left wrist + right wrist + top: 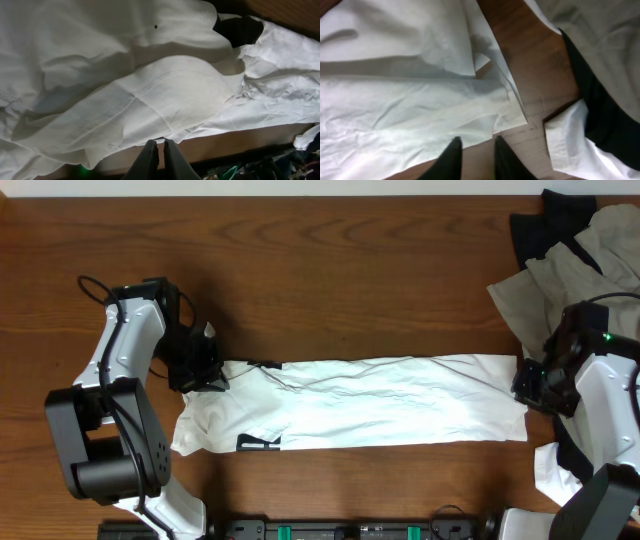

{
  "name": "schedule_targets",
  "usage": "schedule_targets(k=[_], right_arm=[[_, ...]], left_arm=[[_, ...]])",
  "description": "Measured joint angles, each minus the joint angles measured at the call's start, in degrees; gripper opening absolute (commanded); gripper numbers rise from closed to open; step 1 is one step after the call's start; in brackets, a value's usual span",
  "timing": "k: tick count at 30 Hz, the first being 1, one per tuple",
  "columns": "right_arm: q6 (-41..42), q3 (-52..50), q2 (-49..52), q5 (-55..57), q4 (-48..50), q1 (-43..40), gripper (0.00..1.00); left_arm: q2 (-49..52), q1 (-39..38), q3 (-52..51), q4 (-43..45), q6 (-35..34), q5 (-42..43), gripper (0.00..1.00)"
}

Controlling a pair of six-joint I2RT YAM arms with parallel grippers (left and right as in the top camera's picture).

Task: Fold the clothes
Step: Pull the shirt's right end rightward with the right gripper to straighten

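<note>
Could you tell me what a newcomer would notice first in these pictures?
A long white cloth garment, folded into a strip, spans the middle of the brown wooden table, the left gripper at one end, the right gripper at the other. A heap of grey and black clothes fills the far right corner.

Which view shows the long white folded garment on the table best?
Overhead: the whole long white folded garment shows, end to end. Left wrist shows only its ribbed end, close up; right wrist only a wrinkled corner.
</note>
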Motion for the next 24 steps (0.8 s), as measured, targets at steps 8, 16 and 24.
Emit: schedule_targets(k=[8, 16, 24], right_arm=[[0.0, -3.2, 2.3, -0.4, 8.5, 0.0, 0.41], [0.1, -3.7, 7.6, -0.2, 12.6, 0.0, 0.56], [0.0, -3.3, 14.9, 0.1, 15.9, 0.0, 0.61]], left_arm=[[0.0, 0.0, 0.0, 0.0, 0.0, 0.0, 0.09], [0.0, 0.0, 0.0, 0.0, 0.0, 0.0, 0.09], [0.0, 0.0, 0.0, 0.0, 0.0, 0.0, 0.10]])
